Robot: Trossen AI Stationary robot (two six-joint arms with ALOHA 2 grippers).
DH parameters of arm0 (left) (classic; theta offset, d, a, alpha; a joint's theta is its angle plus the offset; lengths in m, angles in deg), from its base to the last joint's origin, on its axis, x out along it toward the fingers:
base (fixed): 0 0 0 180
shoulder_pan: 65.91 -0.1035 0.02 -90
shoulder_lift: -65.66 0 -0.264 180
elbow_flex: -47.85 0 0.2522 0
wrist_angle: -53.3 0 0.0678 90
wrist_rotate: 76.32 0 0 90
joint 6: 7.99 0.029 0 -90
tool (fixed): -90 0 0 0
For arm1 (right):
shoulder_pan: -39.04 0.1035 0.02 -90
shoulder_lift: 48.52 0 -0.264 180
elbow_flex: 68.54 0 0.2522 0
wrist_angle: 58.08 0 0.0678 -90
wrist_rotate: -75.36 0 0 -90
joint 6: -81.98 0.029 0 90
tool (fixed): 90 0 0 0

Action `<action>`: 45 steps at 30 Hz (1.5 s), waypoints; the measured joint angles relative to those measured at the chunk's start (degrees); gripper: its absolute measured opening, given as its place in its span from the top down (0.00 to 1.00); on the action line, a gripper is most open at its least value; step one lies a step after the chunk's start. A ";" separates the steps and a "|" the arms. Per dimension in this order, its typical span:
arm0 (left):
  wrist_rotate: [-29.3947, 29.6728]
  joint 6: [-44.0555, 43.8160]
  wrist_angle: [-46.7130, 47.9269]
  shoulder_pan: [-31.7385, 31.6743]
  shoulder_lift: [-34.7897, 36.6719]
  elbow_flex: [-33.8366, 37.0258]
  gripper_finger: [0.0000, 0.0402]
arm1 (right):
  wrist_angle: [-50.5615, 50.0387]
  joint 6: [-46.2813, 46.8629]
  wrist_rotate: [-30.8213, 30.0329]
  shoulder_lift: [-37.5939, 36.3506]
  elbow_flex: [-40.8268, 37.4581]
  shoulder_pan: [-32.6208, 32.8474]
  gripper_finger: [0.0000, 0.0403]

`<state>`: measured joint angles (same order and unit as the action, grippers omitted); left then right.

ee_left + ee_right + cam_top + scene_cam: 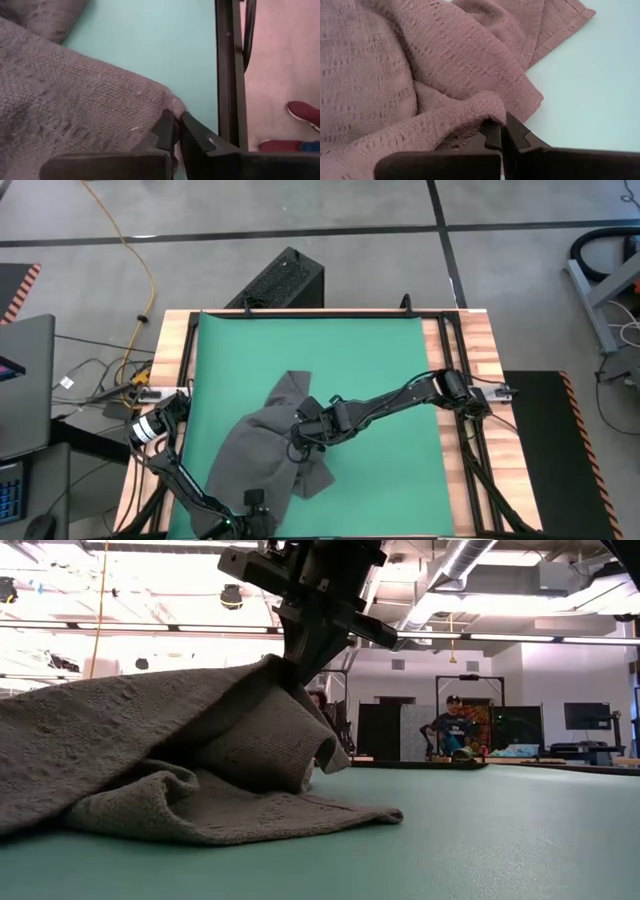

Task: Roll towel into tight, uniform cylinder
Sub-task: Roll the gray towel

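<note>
The dark grey towel lies crumpled on the green mat, left of the mat's middle. It is raised into a peak, and its lower folds rest on the mat. My right gripper reaches in from the table's right and is shut on the towel at that peak. It comes into the low view from above as my right gripper. My left gripper is at the towel's near edge, shut on a corner of the towel. My left gripper pinches the towel's corner between its two fingers, slanting down from the table's near left. The cloth around that corner lies flat on the mat. My right gripper pinches a raised fold of the towel between its two fingers, slanting down from the table's right. The fold is lifted clear, and the cloth drapes down from it onto the mat on all sides.
A black frame rail runs just beside the mat's edge by my left gripper, with a person's red shoe on the floor beyond it. Bare mat spreads to the towel's right and far side. A black box stands beyond the far edge.
</note>
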<state>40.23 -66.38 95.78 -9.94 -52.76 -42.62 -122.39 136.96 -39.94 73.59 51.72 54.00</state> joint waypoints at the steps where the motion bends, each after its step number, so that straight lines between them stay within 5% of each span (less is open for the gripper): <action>1: -0.26 -0.40 0.65 -0.02 0.50 0.02 1.00 | -0.04 0.00 0.02 0.00 0.00 0.00 0.98; 12: 3.64 -3.01 12.07 -0.11 9.82 0.09 1.00 | -1.48 -1.57 4.17 -1.11 0.04 0.58 0.98; 23: 18.14 -0.80 22.95 -2.33 26.72 0.02 1.00 | -9.96 -4.48 -1.27 -16.18 0.04 4.50 0.98; 32: 29.81 19.12 22.82 -10.27 42.01 0.00 1.00 | -14.98 -2.54 -10.38 -28.32 0.07 6.82 0.98; 45: 30.68 53.11 18.04 -25.94 56.74 -0.02 1.00 | -15.48 -5.04 -26.96 -32.94 0.04 3.25 0.98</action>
<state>70.91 -13.26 113.82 -35.89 3.98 -42.64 -137.87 131.92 -66.90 40.65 51.76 57.25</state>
